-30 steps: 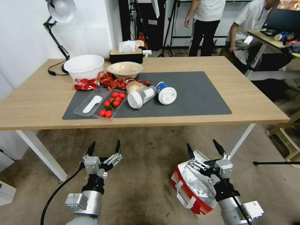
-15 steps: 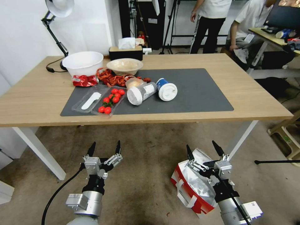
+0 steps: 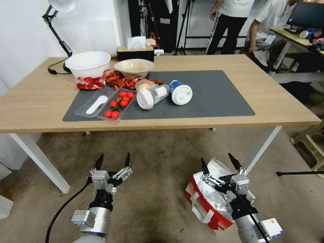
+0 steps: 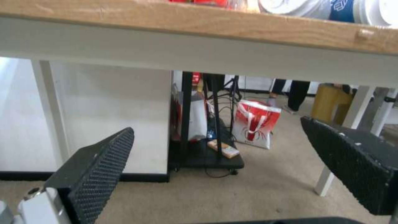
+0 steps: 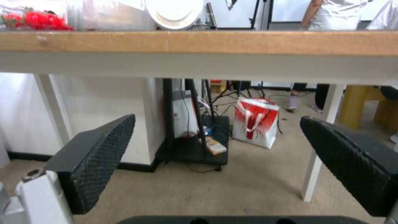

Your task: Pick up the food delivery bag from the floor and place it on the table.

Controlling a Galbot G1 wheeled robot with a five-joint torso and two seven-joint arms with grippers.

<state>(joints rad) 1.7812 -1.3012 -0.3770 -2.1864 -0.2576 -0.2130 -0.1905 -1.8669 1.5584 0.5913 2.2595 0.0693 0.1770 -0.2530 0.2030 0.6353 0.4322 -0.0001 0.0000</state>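
Food delivery bag, boxy red-and-white with crinkled silver foil lining, lies on the worn, stained carpet floor in front of the light-wood table with its dark grey mat. The right gripper hangs high above the bag, its black textured fingers spread wide and holding nothing; the left gripper hovers over bare carpet, equally spread and empty.
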